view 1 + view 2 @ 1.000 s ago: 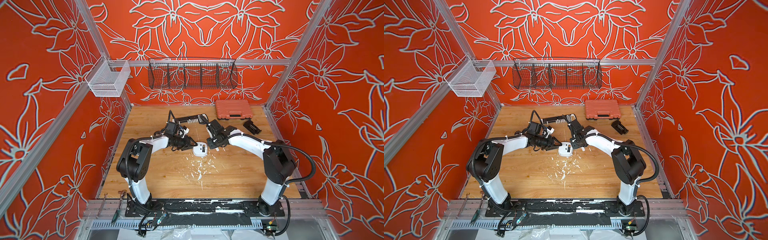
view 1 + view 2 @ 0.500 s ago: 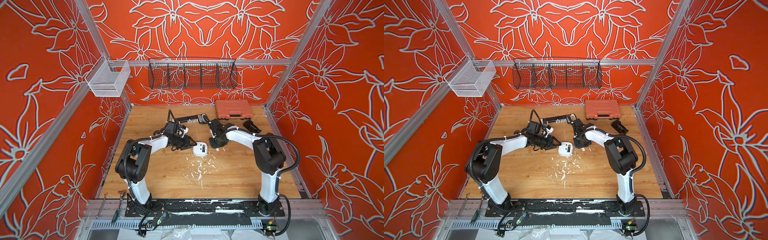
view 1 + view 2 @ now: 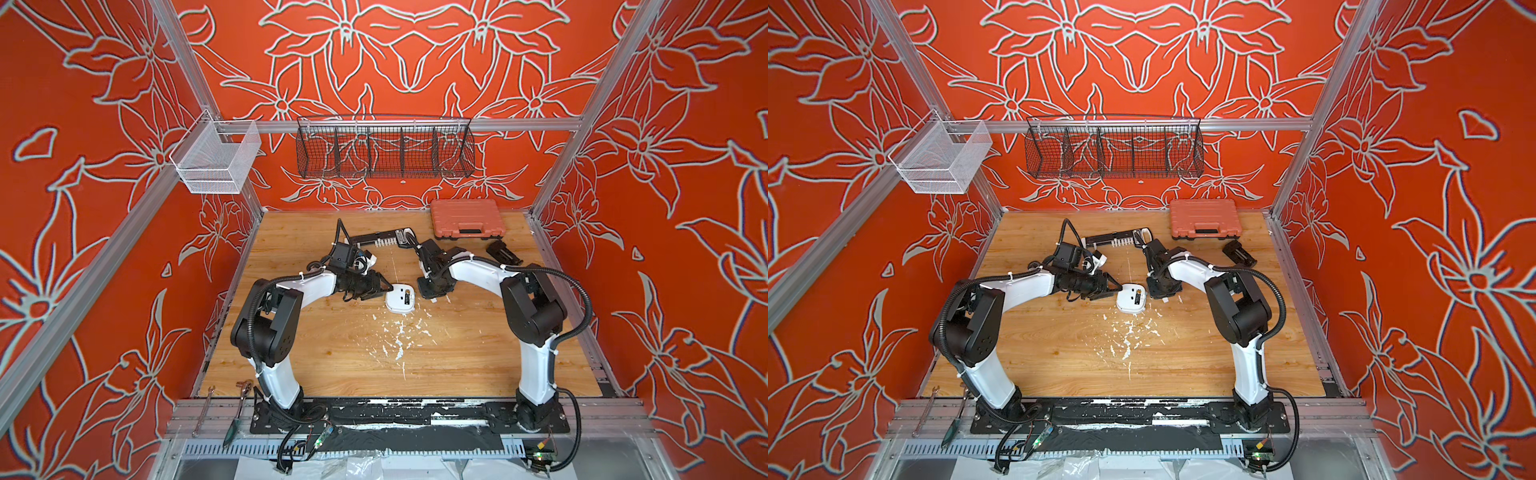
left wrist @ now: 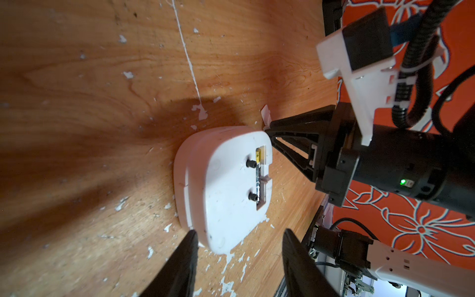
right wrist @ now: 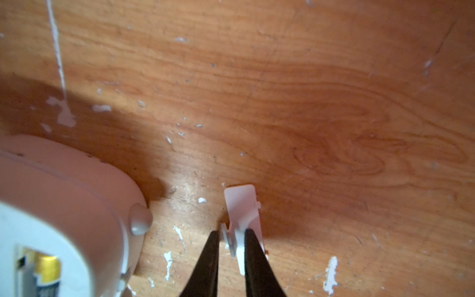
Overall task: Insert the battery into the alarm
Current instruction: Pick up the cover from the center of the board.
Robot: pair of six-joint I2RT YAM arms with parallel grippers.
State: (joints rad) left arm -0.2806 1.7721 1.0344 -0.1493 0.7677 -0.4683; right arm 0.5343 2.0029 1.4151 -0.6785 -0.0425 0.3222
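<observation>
Evidently, with the battery (image 4: 258, 177) lodged in the upturned back of the alarm (image 4: 223, 185), laid face-down on the table (image 5: 308, 102), a small white cover (image 5: 241, 205) is pinched by the right gripper (image 5: 231, 244), presumably for covering it, while the left gripper (image 4: 240, 232) is held spread alongside as a brace.

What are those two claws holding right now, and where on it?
The right gripper straddles the small white cover at its clip end; a firm grip cannot be told. The left gripper is open, holding nothing.
</observation>
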